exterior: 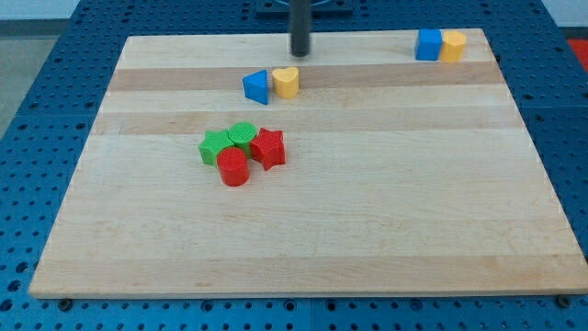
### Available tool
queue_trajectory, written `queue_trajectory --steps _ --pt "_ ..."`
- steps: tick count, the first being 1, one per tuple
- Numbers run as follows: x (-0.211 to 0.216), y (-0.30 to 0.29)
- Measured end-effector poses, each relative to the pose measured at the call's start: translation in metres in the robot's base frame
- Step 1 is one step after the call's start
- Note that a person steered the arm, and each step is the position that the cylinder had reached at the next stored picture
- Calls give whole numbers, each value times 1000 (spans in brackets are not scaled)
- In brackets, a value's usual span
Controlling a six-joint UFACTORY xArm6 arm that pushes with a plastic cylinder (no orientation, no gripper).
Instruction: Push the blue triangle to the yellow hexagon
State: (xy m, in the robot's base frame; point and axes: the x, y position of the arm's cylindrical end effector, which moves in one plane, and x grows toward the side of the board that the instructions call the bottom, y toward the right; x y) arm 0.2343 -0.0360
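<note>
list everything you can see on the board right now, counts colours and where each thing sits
blue triangle: 1, blue, upper middle, just off the yellow heart's left side
yellow heart: 1, yellow, upper middle
blue cube: 1, blue, top right corner
yellow hexagon: 1, yellow, top right corner, against the blue cube's right side
green blocks: 2, green, centre left cluster, shapes unclear
red star: 1, red, right end of the cluster
red cylinder: 1, red, bottom of the cluster
board: 1, pale wood, on a blue perforated table
my tip: 1, dark rod, near the top edge, above and right of the yellow heart, touching no block
</note>
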Motion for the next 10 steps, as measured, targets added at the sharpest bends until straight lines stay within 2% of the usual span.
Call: queue_trajectory --steps 2,4,6,10 --pt "35 -73" --pt "73 -80" --pt "111 -49" --pt "99 39"
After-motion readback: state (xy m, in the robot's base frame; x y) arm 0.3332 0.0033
